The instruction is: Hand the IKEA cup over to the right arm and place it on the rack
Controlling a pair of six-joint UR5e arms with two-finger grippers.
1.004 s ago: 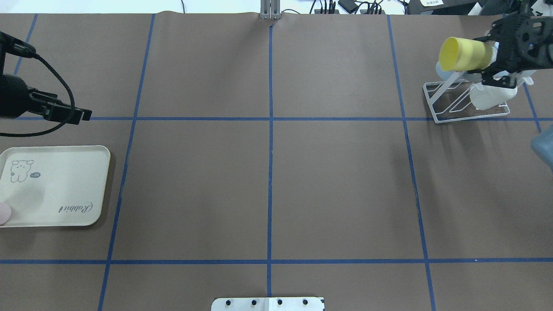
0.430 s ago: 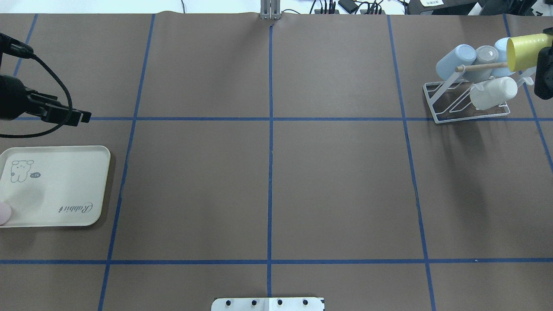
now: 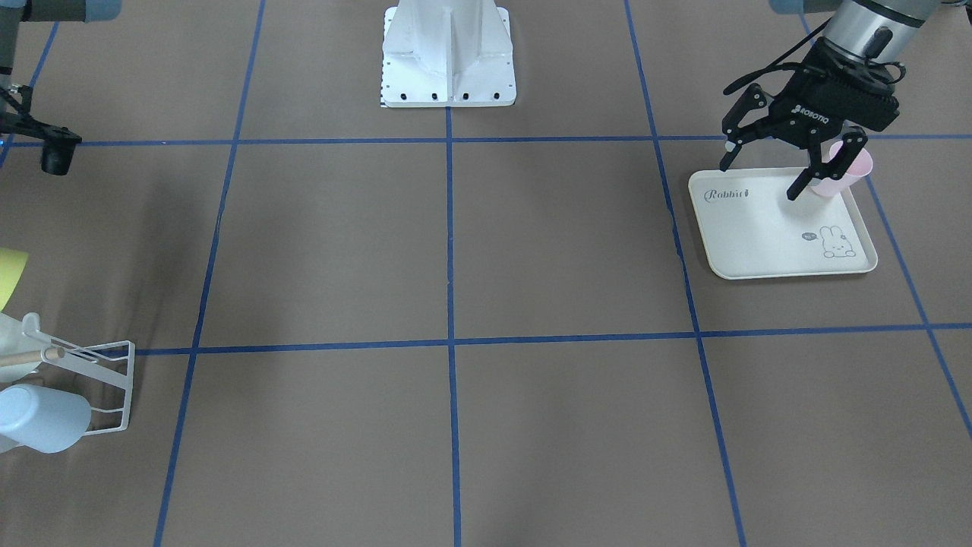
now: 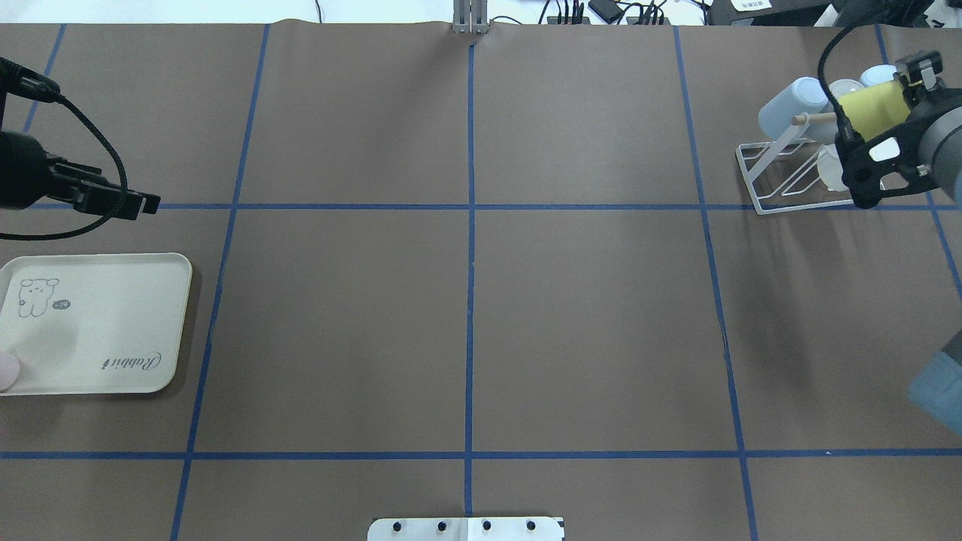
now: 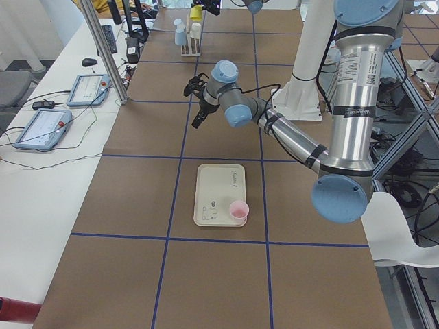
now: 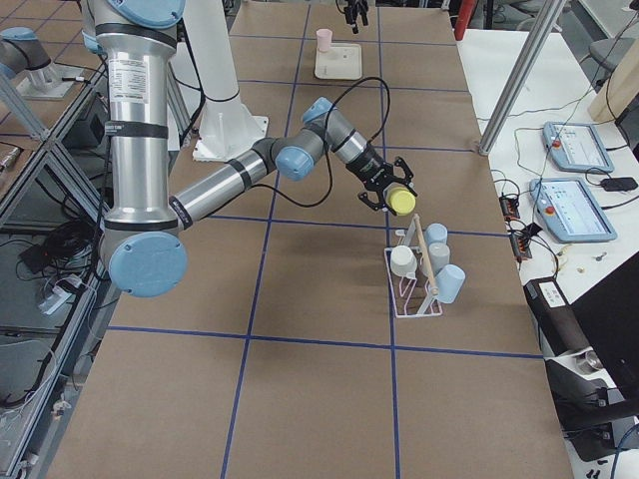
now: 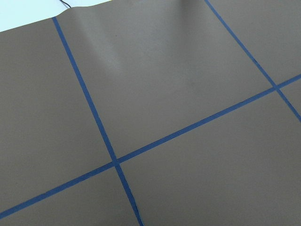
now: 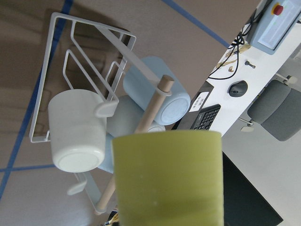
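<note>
**Exterior right view leads: yellow-green plastic cup [image 6: 402,201] at the small white wire rack [image 6: 425,256], not yet hung**

Exterior right view: the right hand [image 6: 394,195] is clamped on the cup and holds it at the upper end of the rack's wooden peg. The grasp looks done. What remains, I judge, is seating the cup on the peg and letting go.

Right wrist view: the cup fills the lower frame and the peg runs behind it. Whether the peg has entered the cup, I cannot tell. A white handled mug [image 8: 77,136] and a pale blue cup [image 8: 157,89] hang on the rack.

Front-facing view: the left hand [image 3: 762,176] hangs spread and empty over a cream rectangular tray [image 3: 759,235], where a pink cup [image 3: 843,171] stands in one corner. "ROBOTIQ" is printed on the hand. The tray reads "Rabbit" and carries a rabbit drawing.

Overhead view: "Rabbit" reads upside down.

Left wrist view: only brown tabletop [image 7: 188,84] with blue tape lines.
</note>
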